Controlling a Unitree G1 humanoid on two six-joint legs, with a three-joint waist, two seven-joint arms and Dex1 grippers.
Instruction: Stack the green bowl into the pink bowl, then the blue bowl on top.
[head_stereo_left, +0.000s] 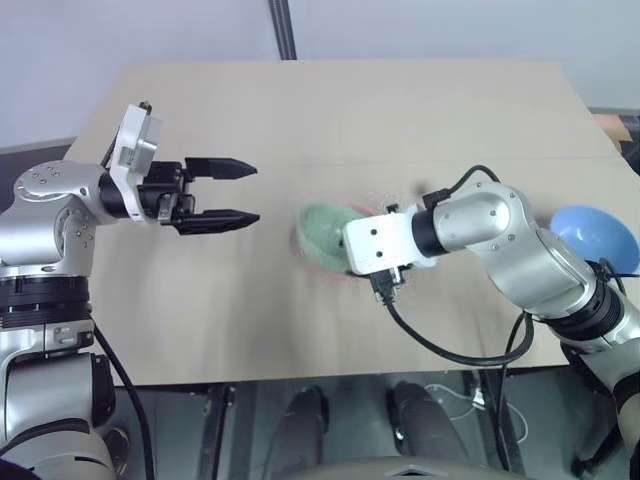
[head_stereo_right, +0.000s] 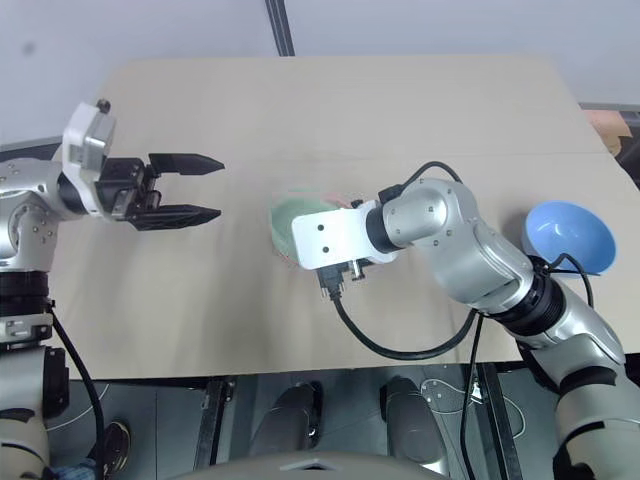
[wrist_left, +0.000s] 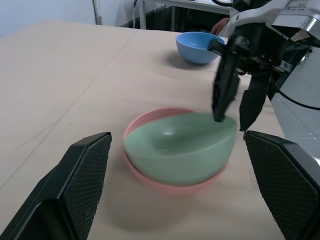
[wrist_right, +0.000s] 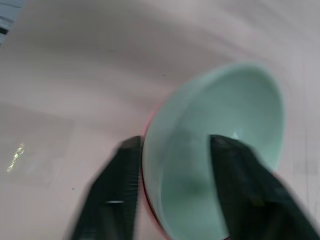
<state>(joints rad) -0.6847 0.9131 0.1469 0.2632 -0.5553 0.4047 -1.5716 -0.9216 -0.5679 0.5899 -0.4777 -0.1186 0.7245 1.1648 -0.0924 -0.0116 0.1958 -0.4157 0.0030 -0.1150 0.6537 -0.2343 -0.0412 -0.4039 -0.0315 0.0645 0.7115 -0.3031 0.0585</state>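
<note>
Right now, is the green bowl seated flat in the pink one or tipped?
Tipped. The green bowl sits inside the pink bowl with its rim slanted, one side riding higher, so more pink rim shows on the other side.

Head eyes look down on the table; wrist cameras view the green bowl closely.
</note>
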